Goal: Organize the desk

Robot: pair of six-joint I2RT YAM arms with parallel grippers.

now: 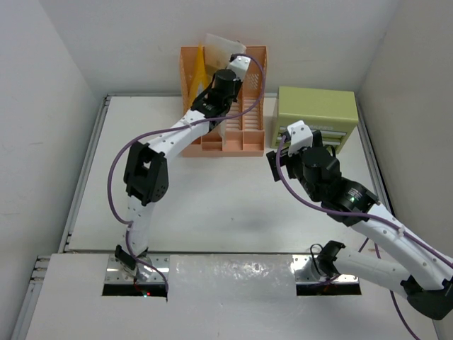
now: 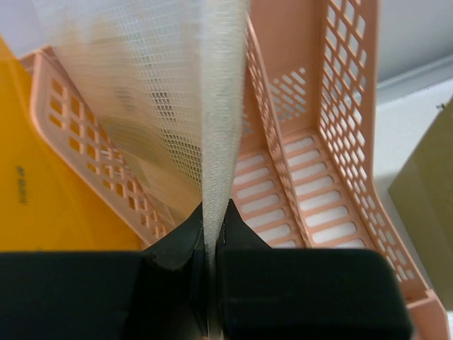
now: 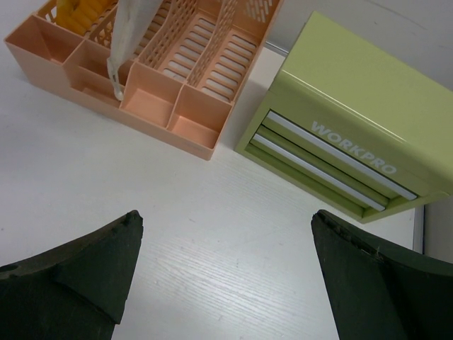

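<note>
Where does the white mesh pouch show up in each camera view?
Top external: the mesh pouch is at top centre, above the peach file rack.
Left wrist: it fills the upper middle, pinched in the left gripper.
Right wrist: top left, at the rack.
Shared landmark: the file rack.

The rack (image 1: 251, 134) sits at the back of my desk (image 1: 212, 205), by the back wall. The drawer box (image 1: 315, 113) stands just to its right. A folder (image 2: 42, 191) stands in the rack's left slot. My left gripper (image 2: 211, 227) is over the rack, pinching a mesh pouch (image 2: 177, 92) right of the folder. My right gripper (image 3: 226, 262) hangs in front of the drawer box.
</note>
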